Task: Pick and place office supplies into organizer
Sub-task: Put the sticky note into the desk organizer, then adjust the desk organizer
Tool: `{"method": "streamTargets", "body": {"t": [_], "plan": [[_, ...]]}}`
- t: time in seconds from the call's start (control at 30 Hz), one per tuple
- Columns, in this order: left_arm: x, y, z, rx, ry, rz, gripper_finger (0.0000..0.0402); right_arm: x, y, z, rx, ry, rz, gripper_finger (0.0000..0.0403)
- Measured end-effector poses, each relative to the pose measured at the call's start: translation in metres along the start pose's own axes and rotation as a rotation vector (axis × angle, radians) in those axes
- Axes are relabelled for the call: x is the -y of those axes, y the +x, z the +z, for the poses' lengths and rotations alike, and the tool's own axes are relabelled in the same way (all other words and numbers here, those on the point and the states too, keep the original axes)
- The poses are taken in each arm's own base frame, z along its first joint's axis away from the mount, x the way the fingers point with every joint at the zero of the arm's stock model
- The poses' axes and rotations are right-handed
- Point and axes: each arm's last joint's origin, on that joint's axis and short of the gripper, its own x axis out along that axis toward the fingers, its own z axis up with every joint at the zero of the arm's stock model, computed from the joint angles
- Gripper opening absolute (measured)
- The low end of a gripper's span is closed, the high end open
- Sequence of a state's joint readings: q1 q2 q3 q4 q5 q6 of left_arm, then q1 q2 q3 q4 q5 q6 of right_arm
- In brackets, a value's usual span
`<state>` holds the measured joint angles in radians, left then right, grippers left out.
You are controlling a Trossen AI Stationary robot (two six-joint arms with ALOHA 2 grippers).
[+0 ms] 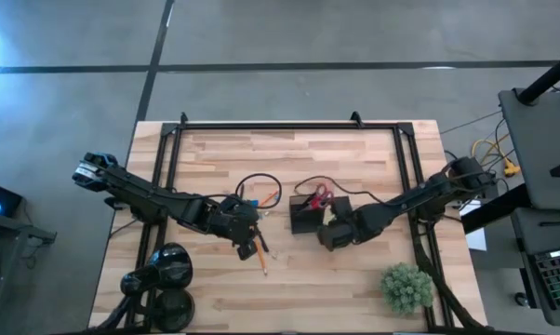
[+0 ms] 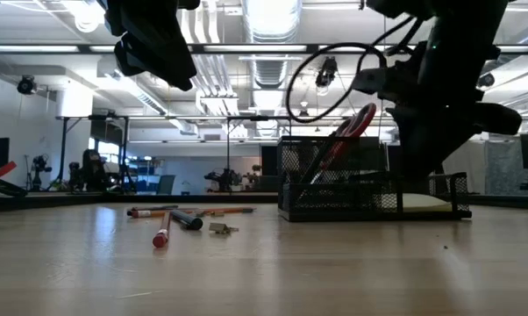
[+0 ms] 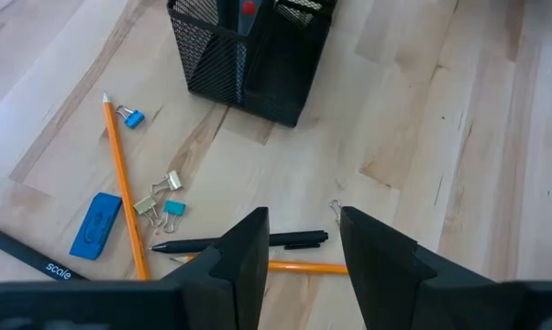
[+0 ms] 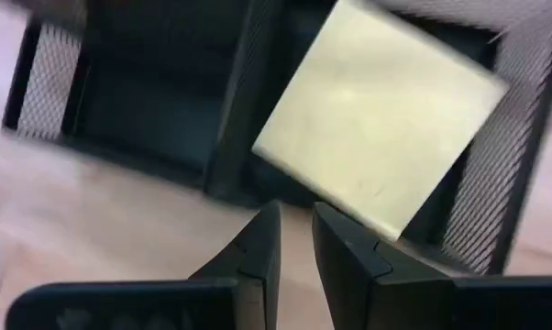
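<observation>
High view: the left gripper (image 1: 246,228) sits left of centre over scattered pens and pencils (image 1: 260,249); the right gripper (image 1: 334,230) sits just right of centre at the lower right corner of the dark organizer (image 1: 308,212), in which the red-handled scissors (image 1: 319,194) stand. A green plant ball (image 1: 406,287) lies at lower right and a black round object (image 1: 166,270) at lower left on the pale wood counter (image 1: 354,288); grey floor surrounds it

Low view: the mesh organizer (image 2: 369,189) stands right of centre with the scissors (image 2: 347,132) leaning in it; pens and pencils (image 2: 172,219) lie to its left on the counter (image 2: 264,272). A large hall with ceiling lights lies behind

Left wrist view: the left gripper (image 3: 302,240) hangs with fingers apart, empty, above a black pen (image 3: 299,240) and an orange pencil (image 3: 313,268). A second pencil (image 3: 122,183), a blue eraser (image 3: 96,223) and binder clips (image 3: 161,203) lie at lower left; the organizer (image 3: 248,60) is at top

Right wrist view: the right gripper (image 4: 294,240) has its fingers narrowly apart, holding nothing, just before the organizer (image 4: 166,110); the yellowish note pad (image 4: 377,137) lies tilted in its right-hand compartment
</observation>
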<state>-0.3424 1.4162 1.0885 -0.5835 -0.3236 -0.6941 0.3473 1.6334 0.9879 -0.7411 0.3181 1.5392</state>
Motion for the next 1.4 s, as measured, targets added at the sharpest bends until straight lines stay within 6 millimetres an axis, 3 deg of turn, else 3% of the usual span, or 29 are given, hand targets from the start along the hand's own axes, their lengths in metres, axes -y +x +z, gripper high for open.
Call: {"method": "streamTargets", "body": {"t": [0.4, 0.63, 0.87, 0.97, 1.17, 1.4], "plan": [[0.000, 0.000, 0.000, 0.001, -0.001, 0.002, 0.0123, 0.000, 0.027, -0.013, -0.116, -0.110, -0.097, 0.0059], [0.000, 0.000, 0.000, 0.003, -0.001, 0.002, 0.0123, 0.005, 0.019, -0.007, -0.019, -0.071, -0.137, 0.0059], [-0.001, 0.001, -0.001, 0.002, 0.000, 0.007, 0.0123, 0.024, 0.018, -0.004, 0.036, -0.107, -0.333, 0.0059], [-0.001, 0.001, -0.001, 0.001, 0.001, 0.009, 0.0123, 0.025, 0.013, -0.003, 0.069, -0.086, -0.333, 0.0059], [-0.001, 0.001, -0.001, 0.000, 0.002, 0.010, 0.0123, 0.011, -0.007, -0.002, 0.133, -0.048, -0.222, 0.0059], [-0.001, 0.001, -0.001, 0.000, 0.005, 0.010, 0.0123, -0.024, -0.037, -0.002, 0.165, -0.154, -0.016, 0.0059]]}}
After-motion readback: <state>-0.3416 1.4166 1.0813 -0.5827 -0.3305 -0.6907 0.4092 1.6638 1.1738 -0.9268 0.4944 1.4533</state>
